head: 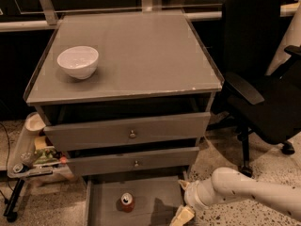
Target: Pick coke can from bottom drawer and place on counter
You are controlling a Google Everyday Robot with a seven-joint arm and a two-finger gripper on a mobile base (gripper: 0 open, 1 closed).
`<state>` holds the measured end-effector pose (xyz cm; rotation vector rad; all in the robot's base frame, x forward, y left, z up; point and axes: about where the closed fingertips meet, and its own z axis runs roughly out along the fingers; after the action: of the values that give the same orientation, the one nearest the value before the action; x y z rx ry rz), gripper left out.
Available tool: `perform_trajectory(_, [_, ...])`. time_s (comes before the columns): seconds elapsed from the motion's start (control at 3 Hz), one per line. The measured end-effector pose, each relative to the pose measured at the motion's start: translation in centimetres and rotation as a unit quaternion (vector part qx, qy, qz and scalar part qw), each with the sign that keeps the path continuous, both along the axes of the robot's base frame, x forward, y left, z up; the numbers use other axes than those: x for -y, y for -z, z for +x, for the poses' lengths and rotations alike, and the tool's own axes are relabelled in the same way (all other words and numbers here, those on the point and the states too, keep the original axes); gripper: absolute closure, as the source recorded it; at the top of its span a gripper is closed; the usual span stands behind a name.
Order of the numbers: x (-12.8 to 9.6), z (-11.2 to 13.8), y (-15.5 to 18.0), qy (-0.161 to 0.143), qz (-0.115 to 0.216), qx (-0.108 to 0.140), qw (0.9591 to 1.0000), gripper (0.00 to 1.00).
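The coke can (pixel 126 202) stands upright on the floor of the open bottom drawer (pixel 155 201), left of its middle. The counter (pixel 136 55) is the grey cabinet top above, with a white bowl (pixel 78 61) at its left. My gripper (pixel 182 216) is at the bottom edge of the view, over the drawer's right front part, to the right of the can and apart from it. Its white body and pale fingers show. My white arm (pixel 244 192) reaches in from the lower right.
Two upper drawers with round knobs (pixel 132 134) are closed above the open one. A black office chair (pixel 263 79) stands close on the right. A small cart with clutter (pixel 33 157) stands at the cabinet's left. A rail (pixel 28 25) runs behind the counter.
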<state>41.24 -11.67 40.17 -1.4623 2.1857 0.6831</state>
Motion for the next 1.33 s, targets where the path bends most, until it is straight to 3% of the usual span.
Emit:
perform_trajectory(0.33, [0.0, 0.0, -0.1, 0.000, -0.001, 0.001, 1.0000, 0.00])
perform_trajectory(0.67, [-1.0, 0.1, 3.3, -0.001, 0.011, -0.008, 0.9999, 0.00])
perform_trajectory(1.33, [-4.0, 1.8, 12.3, 0.005, 0.082, -0.011, 0.9966, 0.00])
